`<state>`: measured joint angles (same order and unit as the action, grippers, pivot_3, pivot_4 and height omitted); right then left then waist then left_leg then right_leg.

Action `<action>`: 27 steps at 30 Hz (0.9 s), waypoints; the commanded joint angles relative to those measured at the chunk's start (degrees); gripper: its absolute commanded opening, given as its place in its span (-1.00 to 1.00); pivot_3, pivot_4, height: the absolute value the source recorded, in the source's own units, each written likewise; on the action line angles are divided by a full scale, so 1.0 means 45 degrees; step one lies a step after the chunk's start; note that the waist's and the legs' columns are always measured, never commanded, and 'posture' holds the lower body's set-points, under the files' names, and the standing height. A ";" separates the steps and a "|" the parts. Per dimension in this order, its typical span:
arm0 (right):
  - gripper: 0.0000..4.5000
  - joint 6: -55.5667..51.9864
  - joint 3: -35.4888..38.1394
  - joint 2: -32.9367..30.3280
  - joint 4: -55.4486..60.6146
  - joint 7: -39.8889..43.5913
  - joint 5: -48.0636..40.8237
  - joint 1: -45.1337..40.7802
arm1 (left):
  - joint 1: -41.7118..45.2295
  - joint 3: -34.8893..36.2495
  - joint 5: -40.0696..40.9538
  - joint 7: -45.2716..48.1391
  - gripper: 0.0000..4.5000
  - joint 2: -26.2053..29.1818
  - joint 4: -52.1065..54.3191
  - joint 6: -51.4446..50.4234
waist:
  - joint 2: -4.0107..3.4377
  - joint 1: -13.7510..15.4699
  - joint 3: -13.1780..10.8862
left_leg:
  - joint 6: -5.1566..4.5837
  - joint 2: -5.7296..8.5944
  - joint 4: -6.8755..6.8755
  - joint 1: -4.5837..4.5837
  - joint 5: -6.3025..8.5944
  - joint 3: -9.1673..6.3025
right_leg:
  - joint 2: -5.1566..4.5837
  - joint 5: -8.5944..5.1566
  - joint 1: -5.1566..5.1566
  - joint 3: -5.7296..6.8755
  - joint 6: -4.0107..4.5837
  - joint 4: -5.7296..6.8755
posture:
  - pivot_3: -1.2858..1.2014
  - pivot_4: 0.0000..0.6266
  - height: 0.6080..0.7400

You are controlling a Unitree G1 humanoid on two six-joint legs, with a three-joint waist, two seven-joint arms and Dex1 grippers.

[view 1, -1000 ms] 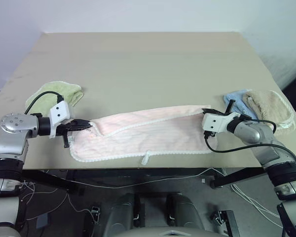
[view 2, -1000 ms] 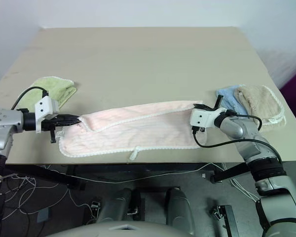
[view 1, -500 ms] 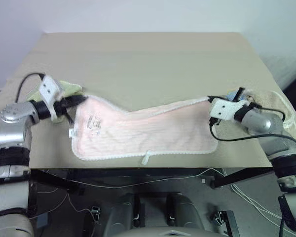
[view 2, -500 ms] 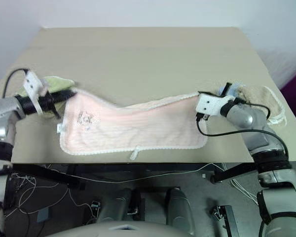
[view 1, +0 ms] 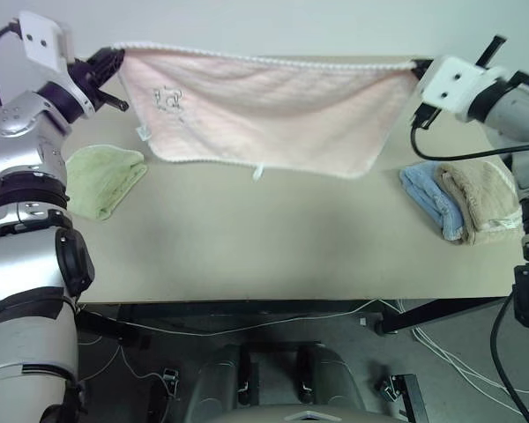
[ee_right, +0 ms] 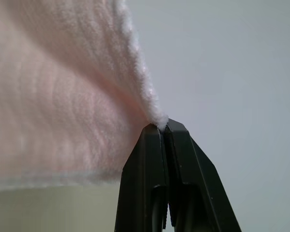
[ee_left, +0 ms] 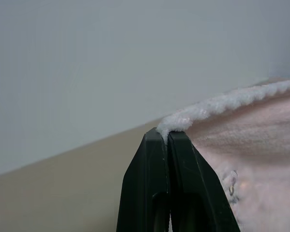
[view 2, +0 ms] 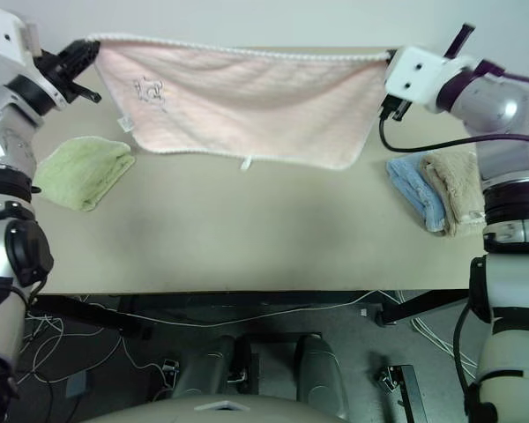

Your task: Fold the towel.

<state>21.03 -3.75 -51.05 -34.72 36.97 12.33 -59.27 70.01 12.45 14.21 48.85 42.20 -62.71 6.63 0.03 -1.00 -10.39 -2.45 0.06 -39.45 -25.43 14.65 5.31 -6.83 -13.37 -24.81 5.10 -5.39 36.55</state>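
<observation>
Two pinched corners carry your load: your left gripper (view 1: 115, 62) is clamped on one top corner of the long pale pink terry towel (view 1: 264, 110), which hangs spread above the beige table (view 1: 273, 238), and your right gripper (view 1: 416, 67) is clamped on the opposite corner.

- Left arm (view 1: 22, 159): silver-grey metal segments joined by black rounded joint housings.
- Right arm (view 2: 511, 176): same silver-and-black build.
- Each wrist carries a white box-shaped camera housing (view 1: 42, 31), fed by a looping black cable (view 1: 463, 154).
- Left gripper (ee_left: 166, 140) and right gripper (ee_right: 163, 128): two smooth black tapered fingers each.
</observation>
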 commanded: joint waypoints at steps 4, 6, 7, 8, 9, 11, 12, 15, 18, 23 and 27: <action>-0.98 -0.2767 0.2132 -0.1654 0.4646 0.3274 -0.3605 0.3527 | -0.2801 0.0400 0.1225 0.4409 -1.00 0.1399 0.2324 -0.1806 | -0.0005 0.0015 0.0004 | -0.0003 -0.0004 0.0008 0.0016 0.0003 0.0002 | 0.0001 0.0000 0.0018 0.0000 -0.0001 0.0003 | 0.03 -0.52 0.42; -0.98 -0.3882 0.2637 -0.2045 0.6129 0.4070 -0.4501 0.5374 | -0.4501 0.0348 0.1656 0.5423 -1.00 0.1704 0.3901 -0.2822 | -0.0005 0.0038 0.0004 | -0.0010 -0.0004 -0.0001 0.0014 0.0007 -0.0004 | -0.0003 0.0000 0.0025 0.0000 0.0000 0.0003 | 0.03 -0.52 0.42; -0.98 -0.4384 0.2887 -0.2194 0.6865 0.4432 -0.4921 0.6349 | -0.5377 0.0345 0.1854 0.5764 -1.00 0.1858 0.4728 -0.3360 | -0.0005 0.0044 0.0004 | -0.0013 -0.0005 -0.0017 0.0009 0.0009 -0.0006 | -0.0004 0.0000 0.0020 0.0000 0.0000 0.0005 | 0.03 -0.52 0.42; -0.98 -0.4816 0.3140 -0.2347 0.7615 0.4836 -0.5255 0.7500 | -0.6295 0.0367 0.2030 0.6017 -1.00 0.2034 0.5534 -0.3946 | -0.0004 0.0056 0.0004 | -0.0016 -0.0006 -0.0030 0.0006 0.0011 -0.0011 | -0.0008 0.0000 0.0018 -0.0002 0.0000 0.0006 | 0.03 -0.52 0.42; -0.98 -0.5205 0.3398 -0.2469 0.8251 0.5112 -0.5519 0.8433 | -0.7053 0.0435 0.2199 0.6172 -1.00 0.2194 0.6212 -0.4482 | -0.0004 0.0058 0.0003 | -0.0020 -0.0009 -0.0036 -0.0001 0.0015 -0.0017 | -0.0011 0.0000 0.0016 -0.0002 0.0001 0.0007 | 0.03 -0.52 0.42; -0.98 -0.5776 0.3870 -0.2583 0.9120 0.5313 -0.5760 0.9935 | -0.8405 0.0643 0.2629 0.6370 -1.00 0.2512 0.7477 -0.5634 | -0.0005 0.0058 0.0001 | -0.0022 -0.0014 -0.0061 0.0000 0.0020 -0.0025 | -0.0013 -0.0001 0.0019 -0.0005 0.0003 0.0021 | 0.03 -0.52 0.42; -0.98 -0.5956 0.4044 -0.2597 0.9382 0.5326 -0.5801 1.0375 | -0.8859 0.0746 0.2817 0.6387 -1.00 0.2613 0.7975 -0.6047 | -0.0005 0.0061 0.0001 | -0.0024 -0.0014 -0.0076 -0.0005 0.0025 -0.0025 | -0.0021 0.0000 0.0012 -0.0005 0.0003 0.0033 | 0.03 -0.52 0.42; -0.98 -0.6563 0.4748 -0.2574 1.0216 0.5574 -0.6149 1.1744 | -1.0665 0.1164 0.3485 0.6701 -1.00 0.3109 0.9809 -0.7287 | -0.0008 0.0081 0.0004 | -0.0088 -0.0010 -0.0105 0.0004 0.0079 -0.0043 | -0.0076 -0.0003 0.0008 -0.0006 0.0008 0.0078 | 0.03 -0.52 0.42; -0.98 -0.7028 0.5446 -0.2599 1.0981 0.6088 -0.6591 1.2940 | -1.2044 0.1639 0.3914 0.6789 -1.00 0.3507 1.0975 -0.8070 | -0.0011 0.0095 0.0004 | -0.0057 -0.0007 -0.0101 0.0012 0.0098 -0.0066 | -0.0098 -0.0029 0.0011 -0.0013 0.0055 0.0079 | 0.03 -0.52 0.42; -0.98 -0.7420 0.5979 -0.2670 1.1528 0.6701 -0.6913 1.4001 | -1.3578 0.2114 0.4181 0.6826 -1.00 0.3923 1.2314 -0.8613 | -0.0012 0.0090 0.0004 | -0.0048 -0.0001 -0.0098 0.0010 0.0104 -0.0069 | -0.0116 -0.0038 -0.0001 -0.0011 0.0072 0.0074 | 0.03 -0.52 0.42; -0.98 -0.6946 0.5005 -0.2513 1.0719 0.6032 -0.6062 1.2925 | -1.2996 0.1701 0.3706 0.5827 -1.00 0.3460 1.2085 -0.8182 | -0.0017 0.0087 0.0002 | -0.0048 0.0003 -0.0089 0.0009 0.0105 -0.0072 | -0.0122 -0.0057 -0.0045 -0.0009 0.0108 0.0070 | 0.03 -0.52 0.42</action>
<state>-11.67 19.52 -61.84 14.96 66.06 -16.72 1.79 9.21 19.51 31.75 77.63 58.29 -8.46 -31.94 -0.04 -0.61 -10.38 -2.67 0.08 -39.84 -25.39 15.12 4.99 -7.39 -13.63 -25.02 5.05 -4.90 36.87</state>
